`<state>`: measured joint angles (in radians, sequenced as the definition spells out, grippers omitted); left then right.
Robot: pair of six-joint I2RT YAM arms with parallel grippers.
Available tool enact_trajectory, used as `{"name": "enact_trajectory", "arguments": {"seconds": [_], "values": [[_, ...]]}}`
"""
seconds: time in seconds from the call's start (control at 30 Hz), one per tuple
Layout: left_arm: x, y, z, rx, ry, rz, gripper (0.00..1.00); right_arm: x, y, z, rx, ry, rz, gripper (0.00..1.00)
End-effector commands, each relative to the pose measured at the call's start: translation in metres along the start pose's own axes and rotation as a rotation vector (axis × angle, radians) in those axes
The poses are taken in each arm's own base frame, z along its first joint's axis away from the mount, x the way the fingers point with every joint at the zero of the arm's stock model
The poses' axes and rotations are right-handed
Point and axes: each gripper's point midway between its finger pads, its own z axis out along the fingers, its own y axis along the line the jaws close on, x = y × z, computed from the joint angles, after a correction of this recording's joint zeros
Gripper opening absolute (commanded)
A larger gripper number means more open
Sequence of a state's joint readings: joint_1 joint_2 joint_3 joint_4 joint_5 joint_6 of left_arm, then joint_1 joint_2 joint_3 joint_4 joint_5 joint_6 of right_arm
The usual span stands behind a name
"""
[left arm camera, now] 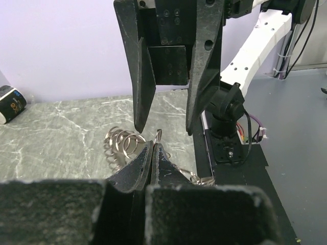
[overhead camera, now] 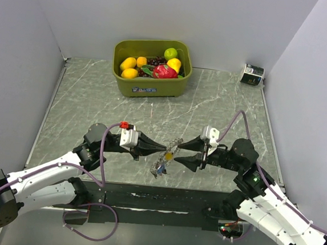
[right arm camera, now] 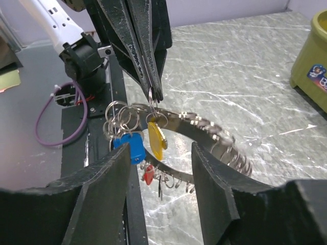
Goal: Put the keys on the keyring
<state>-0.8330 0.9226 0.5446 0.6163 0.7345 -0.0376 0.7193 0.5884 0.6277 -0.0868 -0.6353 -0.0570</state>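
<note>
The keyring (right arm camera: 204,127) is a large metal loop strung with several small split rings. It hangs in the air between the two grippers (overhead camera: 176,142). A yellow key (right arm camera: 156,139), a blue key (right arm camera: 133,145) and a red key (right arm camera: 148,175) hang from it; they show as a small cluster in the top view (overhead camera: 161,167). My left gripper (overhead camera: 165,149) is shut on a small split ring (left arm camera: 159,135) above the yellow key and holds the whole bunch up. My right gripper (right arm camera: 161,148) is open, facing the left one, with the yellow key hanging just beyond its fingertips (right arm camera: 102,184).
A green bin (overhead camera: 149,84) of fruit stands at the back centre. A small black-and-white box (overhead camera: 252,74) sits at the back right corner. A black strip (overhead camera: 157,196) runs along the near table edge. Grey walls close three sides.
</note>
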Motion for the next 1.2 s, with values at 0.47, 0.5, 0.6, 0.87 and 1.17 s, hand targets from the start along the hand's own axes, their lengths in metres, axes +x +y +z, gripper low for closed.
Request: {"name": "enact_trajectory", "arguments": {"seconds": [0.47,0.5,0.6,0.87,1.17], "values": [[-0.034,-0.001,0.009,0.054,-0.075,0.071,0.01,-0.038,0.005,0.016,-0.097,-0.089,-0.023,0.36],[-0.034,-0.002,0.009,0.057,-0.074,0.068,0.01,-0.038,0.005,0.017,-0.100,-0.091,-0.024,0.34],[-0.031,-0.001,0.010,0.062,-0.065,0.063,0.01,-0.038,0.007,0.017,-0.109,-0.092,-0.024,0.29],[-0.025,0.000,0.014,0.077,-0.038,0.054,0.01,-0.039,0.006,0.017,-0.106,-0.089,-0.022,0.16],[-0.007,0.000,0.016,0.100,0.046,0.033,0.01,-0.037,0.004,0.019,-0.107,-0.070,-0.024,0.00]]}}
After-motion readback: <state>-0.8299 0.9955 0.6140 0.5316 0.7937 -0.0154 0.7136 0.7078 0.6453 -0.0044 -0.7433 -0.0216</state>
